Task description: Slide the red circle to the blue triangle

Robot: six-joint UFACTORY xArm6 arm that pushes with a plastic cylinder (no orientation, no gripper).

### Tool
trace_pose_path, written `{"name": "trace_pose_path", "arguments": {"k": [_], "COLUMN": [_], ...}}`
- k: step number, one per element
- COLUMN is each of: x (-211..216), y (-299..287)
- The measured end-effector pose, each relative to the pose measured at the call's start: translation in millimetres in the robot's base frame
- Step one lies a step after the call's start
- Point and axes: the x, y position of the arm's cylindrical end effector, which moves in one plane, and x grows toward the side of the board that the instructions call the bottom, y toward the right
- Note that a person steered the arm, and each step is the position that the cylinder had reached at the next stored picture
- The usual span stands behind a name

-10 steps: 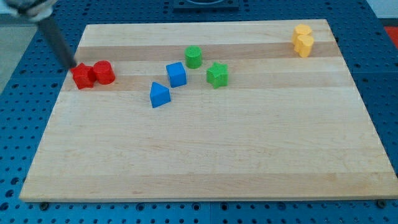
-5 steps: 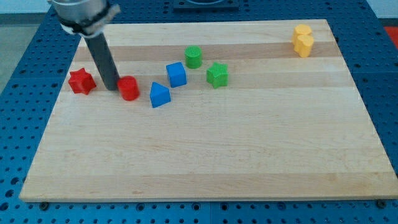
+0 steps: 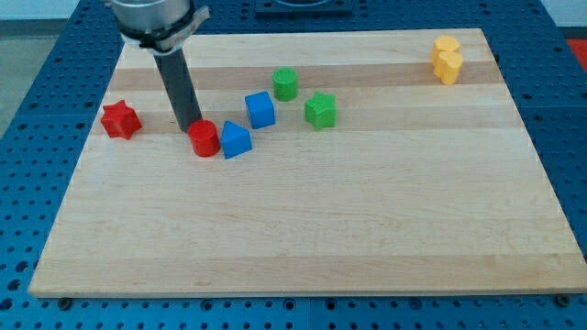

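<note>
Your red circle (image 3: 204, 140) seems to touch the blue triangle (image 3: 235, 140). My tip (image 3: 192, 127) sits behind it; there's no claw. Push softly.

Bystanders on my wooden board

A red star (image 3: 119, 120) sits alone near the board's (image 3: 303, 229) left edge. Toward the middle, a blue cube (image 3: 260, 109) lies just left of and below a green cylinder (image 3: 285, 84), with a green star-shaped block (image 3: 320, 110) near them on the view's right. Far off in the top right corner, two yellow blocks (image 3: 447, 60) stand touching, one just behind the other; I cannot make out their shapes exactly. Around the board runs a blue perforated table (image 3: 27, 165).
</note>
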Motion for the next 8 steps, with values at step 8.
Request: {"name": "trace_pose_path", "arguments": {"k": [8], "x": [58], "y": [17]}}
